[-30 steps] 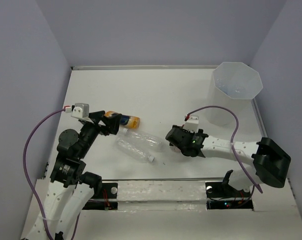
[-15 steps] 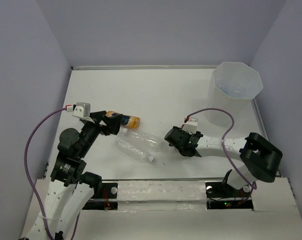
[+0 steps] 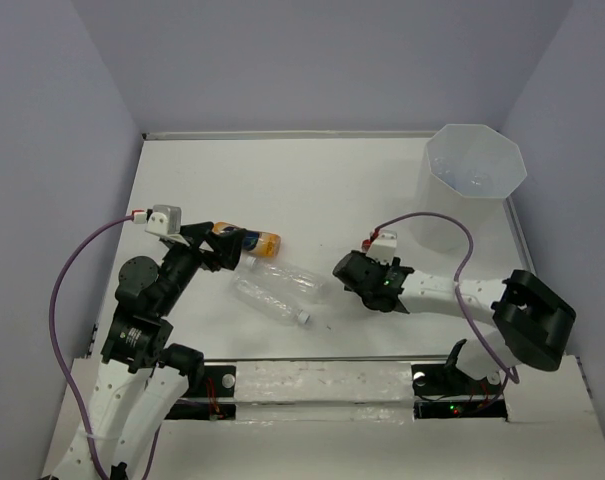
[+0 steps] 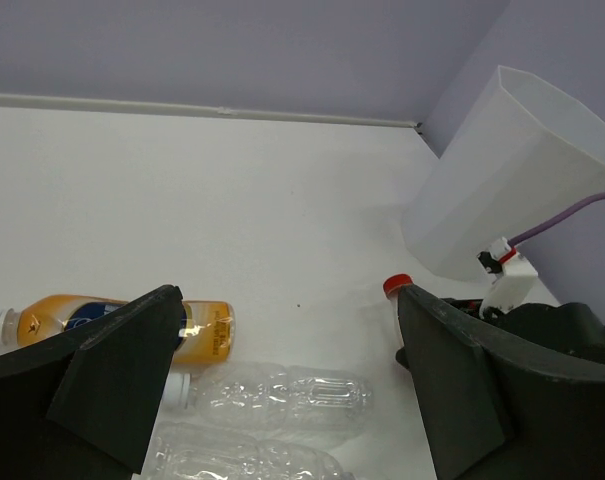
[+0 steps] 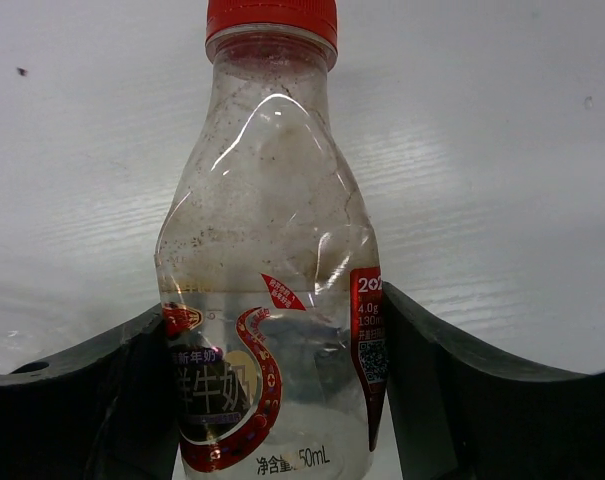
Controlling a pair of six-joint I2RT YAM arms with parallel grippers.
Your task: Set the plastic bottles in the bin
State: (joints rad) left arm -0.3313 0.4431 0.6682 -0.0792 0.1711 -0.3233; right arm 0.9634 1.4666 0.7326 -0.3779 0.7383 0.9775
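At mid-right of the surface, right hand is clamped on the red-capped bottle, fingers pressing both sides of its labelled lower body, cap pointing away from the wrist cam; bottle is clear w/ a dented shoulder. Left hand is spread wide, holding nothing, poised above one end of the orange-filled bottle, which lies on its side w/ a dark blue label. Just beside that, toward the near edge, two clear crinkled bottles lie side by side. Bin stands upright at the far-right corner, well apart from both hands & from the bottles lying on the surface.
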